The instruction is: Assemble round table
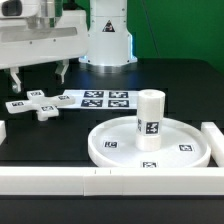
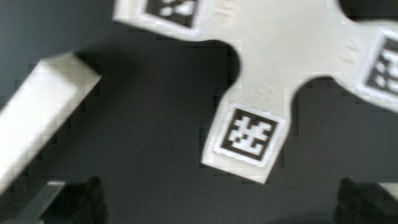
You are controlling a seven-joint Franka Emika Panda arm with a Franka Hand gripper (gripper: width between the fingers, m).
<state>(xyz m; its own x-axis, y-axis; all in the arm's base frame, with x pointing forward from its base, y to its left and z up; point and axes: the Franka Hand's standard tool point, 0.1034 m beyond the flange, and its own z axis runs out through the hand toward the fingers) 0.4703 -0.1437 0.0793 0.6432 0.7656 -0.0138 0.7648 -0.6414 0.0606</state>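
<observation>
**Hovering wide above the cross, with the leg unproven on the disc**

Nearest me, a long border block (image 1: 50, 181) runs along the near edge of the surface. A second block (image 1: 213, 140) guards the edge at the exterior view's right. Just behind the long one, toward that near corner, lies the round disc (image 1: 108, 146), rim up. The leg (image 1: 150, 118) stands upright at about its middle.

Farther back, the marker board (image 1: 100, 99) lies flat. Just beside it, toward the exterior view's left, the cross-shaped piece (image 1: 40, 104) lies with its tags up. My jaws hang above that piece, spread wide and gripping nothing, with a fingertip (image 1: 62, 72) out to either side.

I judge the next move to be a descent onto one arm of the cross. In the wrist view that arm (image 2: 249, 135) sits between my fingers but off their midline, so the pads could close unevenly and twist the piece. A slanted white block (image 2: 45, 110) lies close by and could catch a finger. Dropping too low would jam the tips into the surface.

I cannot tell whether the leg is seated or merely resting; if it is loose, a nudge would topple it. The wrist view crops most of the cross, and my dark fingertips barely show against the dark surface.
</observation>
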